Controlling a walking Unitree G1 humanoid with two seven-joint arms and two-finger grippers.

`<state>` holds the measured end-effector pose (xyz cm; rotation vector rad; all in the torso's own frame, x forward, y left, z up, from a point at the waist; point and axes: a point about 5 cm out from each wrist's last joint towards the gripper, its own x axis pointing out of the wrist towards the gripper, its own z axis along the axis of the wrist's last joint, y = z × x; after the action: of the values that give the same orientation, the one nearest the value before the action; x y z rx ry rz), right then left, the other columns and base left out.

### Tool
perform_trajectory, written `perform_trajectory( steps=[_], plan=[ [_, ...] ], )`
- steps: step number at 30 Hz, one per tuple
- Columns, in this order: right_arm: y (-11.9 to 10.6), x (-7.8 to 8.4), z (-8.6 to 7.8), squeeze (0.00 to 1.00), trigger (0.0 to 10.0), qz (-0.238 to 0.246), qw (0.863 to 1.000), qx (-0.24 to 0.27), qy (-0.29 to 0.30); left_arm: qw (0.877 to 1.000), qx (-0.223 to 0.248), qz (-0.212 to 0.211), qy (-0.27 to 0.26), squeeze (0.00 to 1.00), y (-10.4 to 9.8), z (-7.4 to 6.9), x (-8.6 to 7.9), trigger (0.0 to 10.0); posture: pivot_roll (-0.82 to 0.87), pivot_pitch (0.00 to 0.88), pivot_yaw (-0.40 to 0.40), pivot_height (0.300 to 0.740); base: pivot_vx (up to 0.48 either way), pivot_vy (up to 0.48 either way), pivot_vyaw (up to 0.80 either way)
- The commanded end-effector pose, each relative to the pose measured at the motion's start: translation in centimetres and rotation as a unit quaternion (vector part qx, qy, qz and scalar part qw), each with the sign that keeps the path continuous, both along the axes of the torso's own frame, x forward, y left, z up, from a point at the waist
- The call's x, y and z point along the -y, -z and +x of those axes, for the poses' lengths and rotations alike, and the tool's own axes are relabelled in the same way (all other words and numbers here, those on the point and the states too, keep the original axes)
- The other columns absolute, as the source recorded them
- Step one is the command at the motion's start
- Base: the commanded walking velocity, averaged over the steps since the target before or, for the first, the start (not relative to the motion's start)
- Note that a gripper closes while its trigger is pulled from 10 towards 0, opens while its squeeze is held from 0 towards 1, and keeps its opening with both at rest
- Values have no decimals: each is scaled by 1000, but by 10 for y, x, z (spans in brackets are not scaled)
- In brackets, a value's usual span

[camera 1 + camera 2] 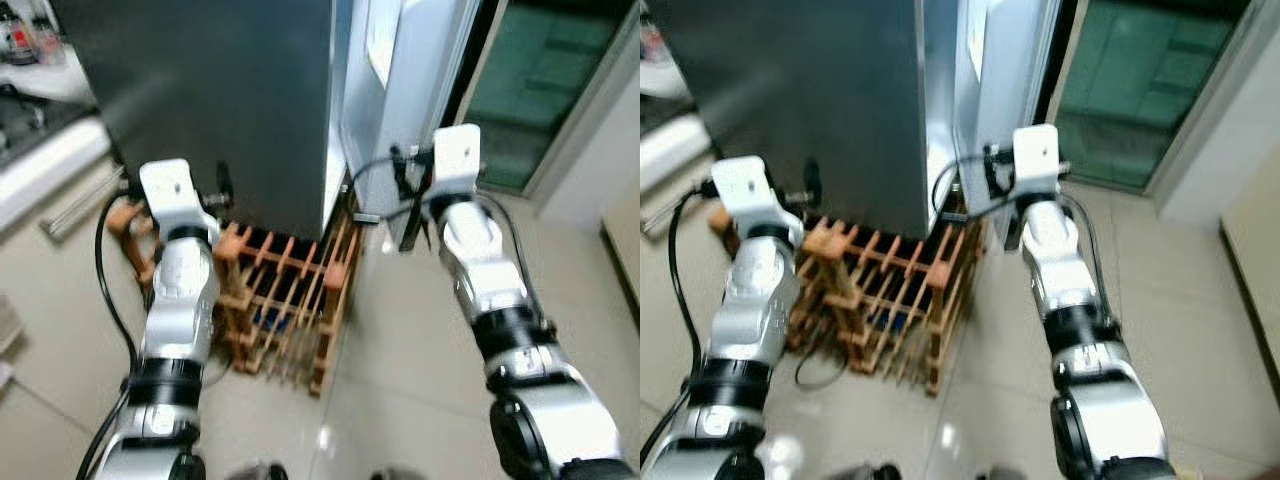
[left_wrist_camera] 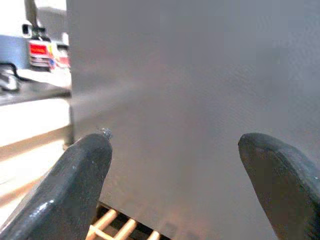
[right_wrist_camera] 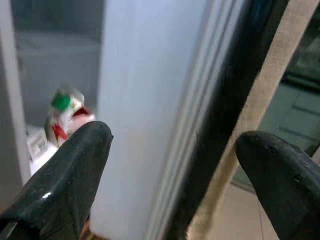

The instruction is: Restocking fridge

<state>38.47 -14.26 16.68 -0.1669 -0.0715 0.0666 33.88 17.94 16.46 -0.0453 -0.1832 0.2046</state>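
Observation:
The fridge stands ahead with its dark grey side toward me. Its door hangs ajar, pale on the inner face. My right gripper is open, raised at the door's edge, which lies between the two fingers. Past that edge a green, red and white carton sits inside the fridge. My left gripper is open and empty, held up facing the grey side panel. In the left eye view both silver arms reach forward, the right gripper at the door, the left gripper by the fridge's lower side.
A wooden rack stands on the tiled floor against the fridge's base, between my arms. A white counter with a stove runs along the left. A doorway with green glass is at the right. Open floor lies under the right arm.

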Motion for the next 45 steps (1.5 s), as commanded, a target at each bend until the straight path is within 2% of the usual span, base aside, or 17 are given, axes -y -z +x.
perform_trajectory(
  steps=[1, 8, 10, 11, 13, 15, 18, 20, 21, 23, 24, 27, 28, 30, 33, 39, 45],
  plan=[
    [-10, 5, 6, 227, 10000, -6, 1000, 14, 6, 1000, -4, 11, -15, 0, -1, -4, -7, 10000, -28, 0, 4, 740, 0, 0, 0],
    [-12, 26, 13, 227, 10000, -28, 999, 14, 43, 1000, -5, 19, -15, 0, -3, -9, -11, 10000, -9, 13, 7, 740, 0, 0, 0],
    [-10, 52, 10, 227, 10000, -41, 995, 21, 88, 1000, -6, 20, -13, 0, -4, -11, -11, 10000, -18, 25, 16, 740, 0, 0, 0],
    [-10, 52, 10, 227, 10000, -41, 995, 21, 88, 1000, -6, 20, -13, 0, -4, -11, -11, 10000, -18, 25, 16, 740, 0, 0, 0],
    [-4, 86, 0, 227, 10000, -63, 988, 22, 136, 1000, -13, 20, -5, 0, -3, -10, -8, 10000, -48, 37, 26, 740, 0, 0, 0],
    [-2, 95, -4, 231, 10000, -68, 986, 22, 148, 1000, -14, 18, -2, 0, -2, -9, -7, 10000, -48, 37, 26, 740, 0, 0, 0],
    [10, 134, -25, 231, 10000, -107, 973, 18, 203, 1000, -17, 13, 10, 0, -1, -7, 1, 10000, -92, 42, 23, 740, 0, 0, 0],
    [20, 167, -47, 239, 10000, -141, 951, 5, 275, 1000, -17, 5, 16, 0, -1, -6, 5, 10000, -111, 40, 18, 740, 0, 0, 0],
    [20, 167, -47, 239, 10000, -141, 951, 5, 275, 1000, -17, 5, 16, 0, -1, -6, 5, 10000, -111, 40, 18, 740, 0, 0, 0],
    [28, 189, -72, 247, 10000, -154, 930, 1, 332, 1000, -17, 0, 19, 0, -1, -5, 8, 10000, -132, 37, 15, 740, 0, 0, 0],
    [32, 191, -80, 251, 10000, -153, 929, 2, 337, 1000, -19, -3, 21, 0, 0, -4, 10, 10000, -150, 34, 20, 740, 0, 0, 0],
    [37, 175, -85, 247, 10000, -130, 944, 11, 303, 999, -25, -7, 22, 0, 4, -3, 13, 10000, -161, 28, 24, 740, 0, 0, 0],
    [37, 146, -80, 227, 10000, -74, 966, 28, 245, 999, -30, -8, 25, 0, 6, -1, 16, 10000, -162, 12, 25, 740, 0, 0, 0],
    [36, 120, -71, 227, 10000, -21, 979, 33, 199, 999, -31, -7, 27, 0, 6, 1, 17, 10000, -160, 8, 25, 740, 0, 0, 0],
    [35, 103, -65, 227, 10000, 17, 983, 33, 178, 999, -29, -5, 31, 0, 6, 3, 17, 10000, -141, 0, 18, 740, 0, 0, 0],
    [28, 50, -40, 278, 10000, 89, 991, 17, 102, 998, -42, 20, 45, 0, 12, 6, 15, 10000, -92, 0, -4, 740, 0, 0, 506],
    [14, 31, -25, 302, 10000, 101, 994, 21, 44, 999, -40, -22, 14, 0, 18, -3, 2, 10000, -43, 0, -33, 740, 0, 0, 718]
  ],
)
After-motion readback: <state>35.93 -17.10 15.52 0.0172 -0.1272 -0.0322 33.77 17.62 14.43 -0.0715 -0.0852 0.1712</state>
